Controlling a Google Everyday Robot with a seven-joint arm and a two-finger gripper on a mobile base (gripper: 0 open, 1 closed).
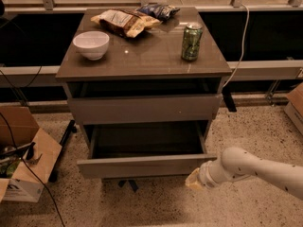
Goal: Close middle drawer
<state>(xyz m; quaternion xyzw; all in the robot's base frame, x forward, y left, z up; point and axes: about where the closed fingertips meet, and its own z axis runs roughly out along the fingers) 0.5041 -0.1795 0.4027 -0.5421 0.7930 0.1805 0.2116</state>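
Observation:
The middle drawer is the lower open one, with a slim plain grey-brown front; it sticks out partway from the cabinet and its dark interior shows above the panel. My gripper, at the end of the white arm, is low at the right end of the drawer's front panel, touching or very near it. Above it, the taller drawer front sits nearly flush.
On the cabinet top stand a white bowl, a green can and snack bags. An open cardboard box with cables is on the floor at the left. A box edge is at the right.

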